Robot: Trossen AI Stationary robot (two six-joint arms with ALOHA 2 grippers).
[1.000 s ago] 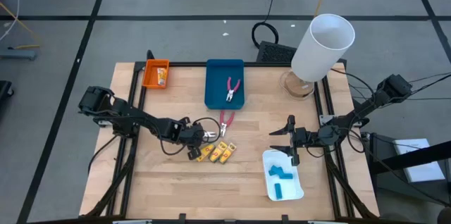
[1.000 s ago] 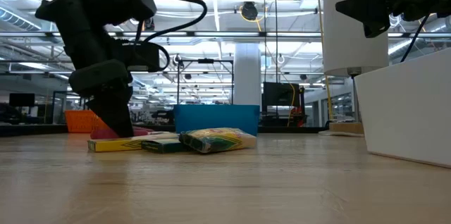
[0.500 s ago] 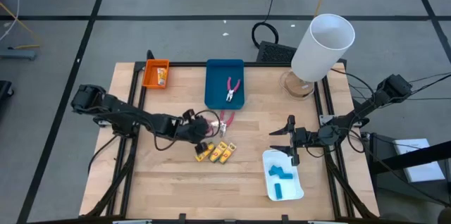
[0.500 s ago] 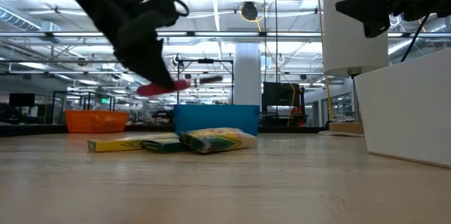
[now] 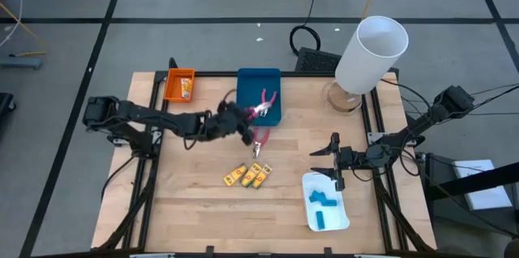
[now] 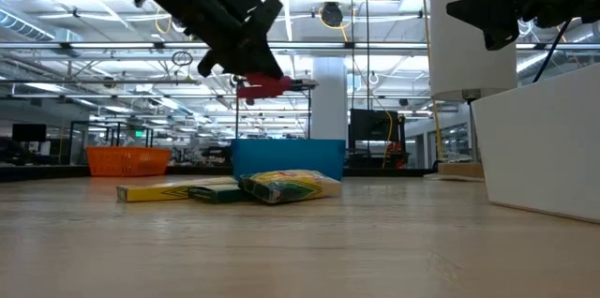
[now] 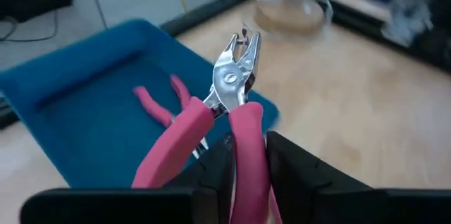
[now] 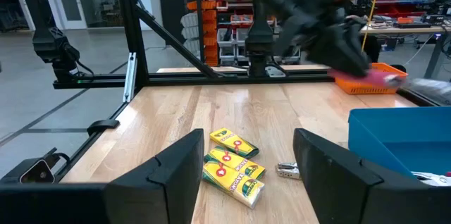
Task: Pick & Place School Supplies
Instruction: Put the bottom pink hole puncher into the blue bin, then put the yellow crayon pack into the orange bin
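Pliers [image 7: 229, 104] in left claw [image 5: 243, 117] hang above blue tray [image 5: 246, 104] rim.

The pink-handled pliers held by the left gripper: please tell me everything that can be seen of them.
The pink-handled pliers are a small tool with two smooth, plastic-looking pink handles and shiny metal jaws joined at a round pivot. The jaws stand slightly apart at the tips. The left gripper is shut on one of the handles and holds the tool in the air, jaws pointing away from the wrist. It hangs above the blue rectangular tray, where a second, similar pair of pliers lies. Only the gripper's dark fingers touch it.
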